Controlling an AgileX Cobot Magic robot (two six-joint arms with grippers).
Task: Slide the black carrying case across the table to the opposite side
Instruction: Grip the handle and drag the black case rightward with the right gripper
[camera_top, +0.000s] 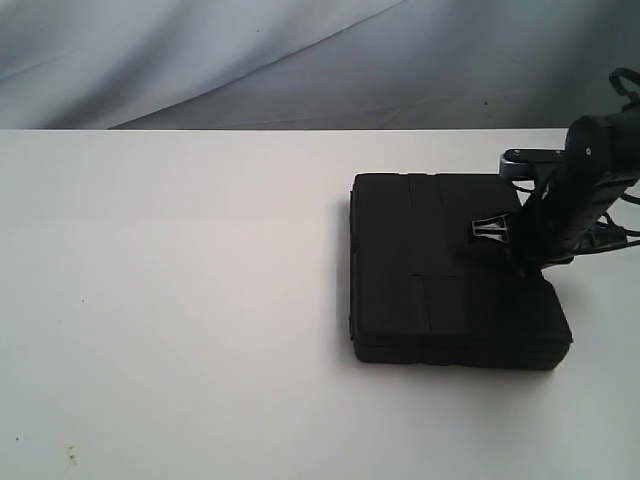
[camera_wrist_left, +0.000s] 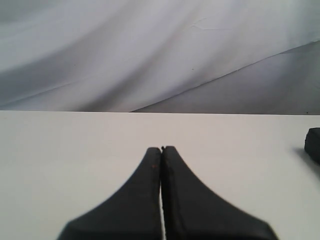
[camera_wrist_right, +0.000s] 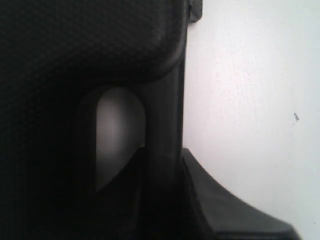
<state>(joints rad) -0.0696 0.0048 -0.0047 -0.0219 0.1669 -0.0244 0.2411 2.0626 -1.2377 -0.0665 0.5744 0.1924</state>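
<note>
The black carrying case (camera_top: 450, 270) lies flat on the white table (camera_top: 180, 300), right of the middle. My right gripper (camera_top: 535, 240) comes down at the case's right side. In the right wrist view the case's handle bar (camera_wrist_right: 165, 125) runs between the two fingers of the right gripper (camera_wrist_right: 165, 200), which is shut on it, with the textured case body (camera_wrist_right: 75, 45) beside it. My left gripper (camera_wrist_left: 161, 149) is shut with nothing in it, well above bare table (camera_wrist_left: 75, 145). A corner of the case (camera_wrist_left: 313, 142) shows at the edge of the left wrist view. The left arm is outside the exterior view.
A grey cloth backdrop (camera_top: 300, 60) hangs behind the table's far edge. The white tabletop stretches wide to the left of the case, with a few small specks (camera_top: 70, 455) near the front left.
</note>
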